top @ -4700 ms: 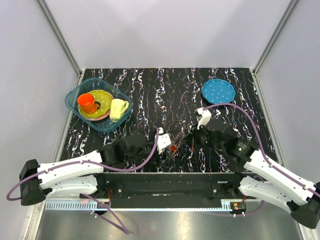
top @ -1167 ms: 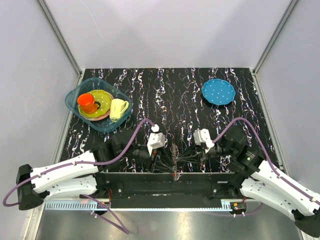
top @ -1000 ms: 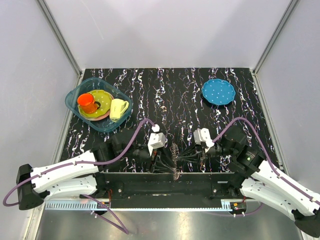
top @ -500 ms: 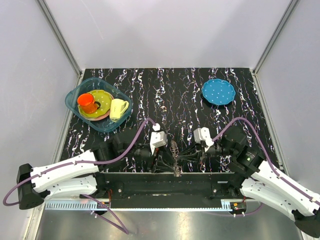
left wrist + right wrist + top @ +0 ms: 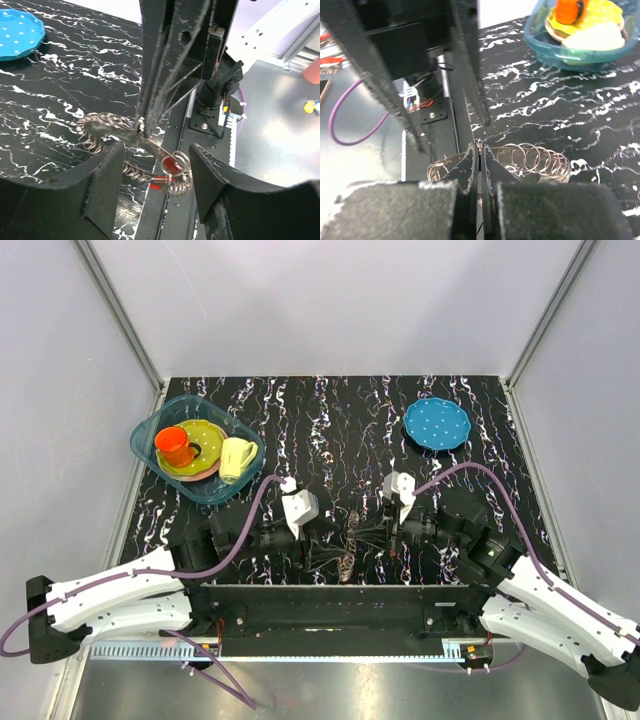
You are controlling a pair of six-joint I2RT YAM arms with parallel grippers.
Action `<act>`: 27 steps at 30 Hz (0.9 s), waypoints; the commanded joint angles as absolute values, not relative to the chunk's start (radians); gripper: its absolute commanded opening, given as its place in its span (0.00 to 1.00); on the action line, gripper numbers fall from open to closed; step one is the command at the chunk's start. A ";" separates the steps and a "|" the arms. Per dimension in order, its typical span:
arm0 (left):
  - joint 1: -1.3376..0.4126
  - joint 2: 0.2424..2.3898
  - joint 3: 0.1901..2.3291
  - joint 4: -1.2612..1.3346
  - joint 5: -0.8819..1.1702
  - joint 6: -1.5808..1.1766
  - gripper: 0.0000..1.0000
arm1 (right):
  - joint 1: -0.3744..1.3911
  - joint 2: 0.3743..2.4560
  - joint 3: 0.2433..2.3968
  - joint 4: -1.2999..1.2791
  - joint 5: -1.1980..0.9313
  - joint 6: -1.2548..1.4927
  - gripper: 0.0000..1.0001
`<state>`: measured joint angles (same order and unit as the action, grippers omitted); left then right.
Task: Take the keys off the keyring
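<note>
The keyring [image 5: 349,540] is a metal strip with many wire loops, held high over the table, a little in from the near edge. My right gripper [image 5: 480,148] is shut on its middle, with loops [image 5: 540,161] fanning out to the right of the fingers. In the left wrist view the keyring [image 5: 107,131] runs down to a cluster of small rings, with red patches on and by the metal. My left gripper [image 5: 156,148] stands open around that end, with its fingers [image 5: 102,187] clear of the metal. From above, the left gripper [image 5: 318,550] faces the right gripper [image 5: 378,535].
A teal basin [image 5: 160,466] at the back left holds an orange cup [image 5: 174,444], a yellow plate and a cream mug [image 5: 236,457]. A blue dotted plate [image 5: 436,423] lies at the back right. The black mounting rail [image 5: 330,602] runs along the near edge.
My left gripper has closed a little and risen, still by the keyring. The right gripper has carried the keyring a little higher.
</note>
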<state>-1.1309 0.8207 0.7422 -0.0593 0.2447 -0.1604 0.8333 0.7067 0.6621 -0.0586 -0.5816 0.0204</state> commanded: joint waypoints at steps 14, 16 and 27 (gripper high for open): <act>-1.270 0.822 0.778 -0.095 -0.143 0.034 0.66 | 0.841 0.773 0.769 -0.063 -0.291 0.189 0.00; -1.273 0.842 0.785 -0.101 -0.164 0.043 0.64 | 0.839 0.775 0.767 -0.058 -0.302 0.192 0.00; -1.273 0.877 0.799 -0.117 -0.176 0.061 0.54 | 0.839 0.765 0.765 -0.054 -0.327 0.190 0.00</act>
<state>-1.2671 0.8745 0.7513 -0.1356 -0.1398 0.0376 0.8333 0.7826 0.7143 -0.1040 -0.3233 0.1818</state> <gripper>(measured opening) 0.546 0.012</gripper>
